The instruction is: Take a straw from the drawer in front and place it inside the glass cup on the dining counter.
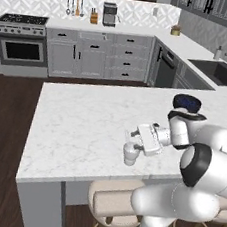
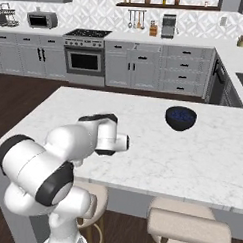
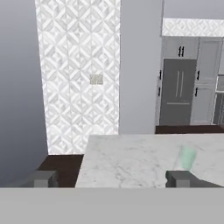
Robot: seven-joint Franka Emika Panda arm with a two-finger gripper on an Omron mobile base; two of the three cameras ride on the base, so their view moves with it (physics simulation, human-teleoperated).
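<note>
One robot arm reached over the white marble surface (image 1: 83, 127) of the dining counter, its end effector (image 1: 131, 138) turned sideways just above a single glass cup (image 1: 130, 154) that stood near the surface's near edge. In the left base view the cup sat directly below the fingers; whether anything stood inside it could not be told at that size. The hand view showed the two dark fingertips (image 3: 43, 178) spread wide apart with nothing between them, and a faint pale-green shape (image 3: 188, 158) just above the right fingertip, too blurred to identify.

One dark bowl (image 2: 181, 118) rested on the surface, farther back and to the right of the arm. The right base view gave the bowl in full, while in the left base view the arm's wrist covered part of it. In the right base view the arm's own white bulk stood in front of the cup.

Two padded stools (image 2: 189, 226) were tucked under the near overhang. Across the dark wood floor stood one oven (image 1: 22, 49) with a cooktop, flanked by grey cabinets, and one sink (image 1: 219, 70) was set in the worktop at far right in the left base view.
</note>
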